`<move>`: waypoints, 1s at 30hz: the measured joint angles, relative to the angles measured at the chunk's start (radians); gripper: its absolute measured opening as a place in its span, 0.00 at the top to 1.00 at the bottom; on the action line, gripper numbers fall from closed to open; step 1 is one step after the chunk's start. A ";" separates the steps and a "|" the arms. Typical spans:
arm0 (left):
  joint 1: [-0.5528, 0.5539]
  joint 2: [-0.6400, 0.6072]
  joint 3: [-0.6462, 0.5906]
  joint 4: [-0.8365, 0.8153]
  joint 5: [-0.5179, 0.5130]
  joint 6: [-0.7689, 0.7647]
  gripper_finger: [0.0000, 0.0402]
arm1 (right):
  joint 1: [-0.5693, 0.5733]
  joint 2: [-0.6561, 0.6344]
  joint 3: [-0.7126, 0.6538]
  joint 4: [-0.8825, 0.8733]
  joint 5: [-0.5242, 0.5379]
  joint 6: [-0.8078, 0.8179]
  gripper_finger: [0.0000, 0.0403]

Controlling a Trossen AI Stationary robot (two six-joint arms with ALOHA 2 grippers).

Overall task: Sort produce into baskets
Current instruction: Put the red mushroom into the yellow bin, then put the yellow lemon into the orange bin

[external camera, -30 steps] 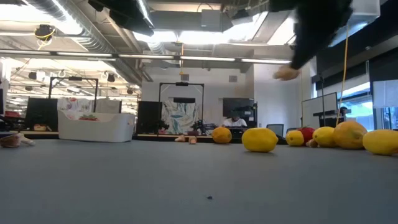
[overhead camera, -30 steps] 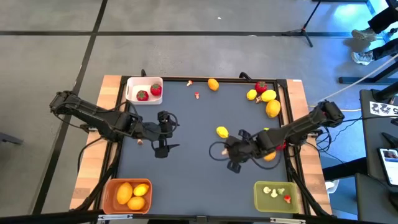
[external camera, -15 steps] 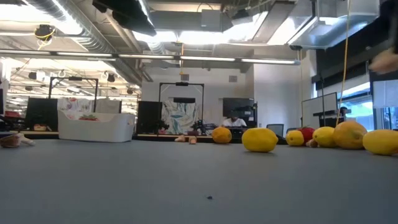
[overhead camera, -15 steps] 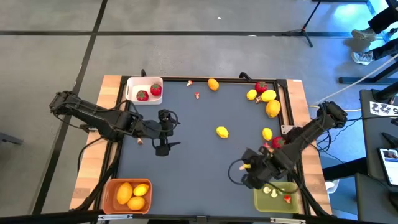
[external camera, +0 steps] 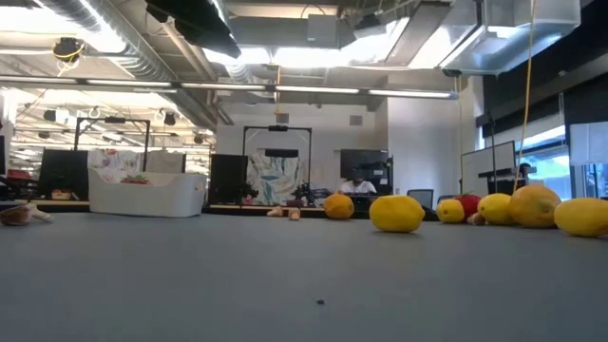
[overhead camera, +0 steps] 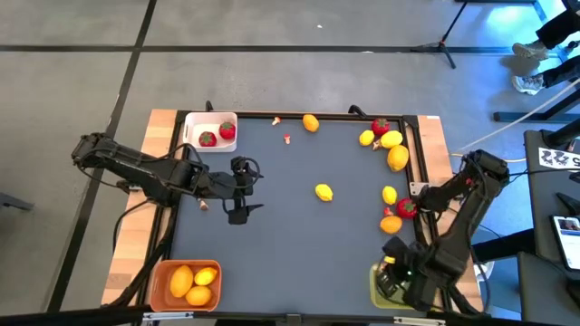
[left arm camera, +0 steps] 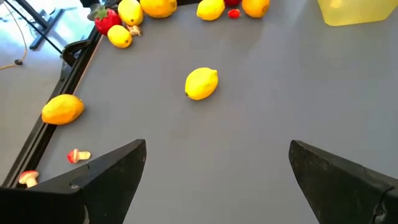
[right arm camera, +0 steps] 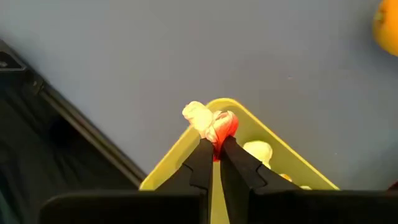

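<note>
My right gripper (right arm camera: 214,149) is shut on a tiny red-and-pale bit (right arm camera: 214,121) over a corner of the olive-green basket (right arm camera: 163,168), at the table's near right (overhead camera: 396,276). A pale bit (right arm camera: 256,149) lies inside that basket. My left gripper (overhead camera: 237,192) is open and empty over the table's left middle; its fingers (left arm camera: 112,171) stand wide apart, well short of a lone lemon (left arm camera: 201,83). The white basket (overhead camera: 194,120) holds two strawberries. The orange basket (overhead camera: 161,276) holds yellow and orange fruits. My right gripper pinches the tiny bit by its red lower part (right arm camera: 217,138) between its two fingertips. The fingers come from above, pointing down. The bit is lifted clear, above the green basket's corner, its pale lobes sticking out past the fingertips.
Loose fruit: a lemon (overhead camera: 323,191) mid-table, an orange citrus (overhead camera: 311,122) at the far edge, a strawberry and lemons (overhead camera: 391,139) far right, a lemon, strawberry and orange (overhead camera: 391,224) near the right edge. Tiny bits (overhead camera: 287,139) lie far left of centre. My right arm covers most of the green basket.
My right gripper has gone from the table's right middle toward the near edge, carrying the tiny bit, and now stands over the green basket. It has left the low view.
</note>
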 joint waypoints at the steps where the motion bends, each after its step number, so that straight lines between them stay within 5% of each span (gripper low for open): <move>1: 0.000 0.000 0.000 0.000 0.000 0.000 0.02 | 0.017 0.009 0.000 -0.007 0.009 0.023 0.94; 15: 0.000 0.000 0.000 0.000 0.000 0.005 0.02 | 0.097 0.096 0.000 -0.045 -0.176 0.295 0.93; 30: 0.000 0.000 0.000 0.000 0.000 0.012 0.02 | 0.036 0.068 0.000 -0.062 -0.252 0.211 0.52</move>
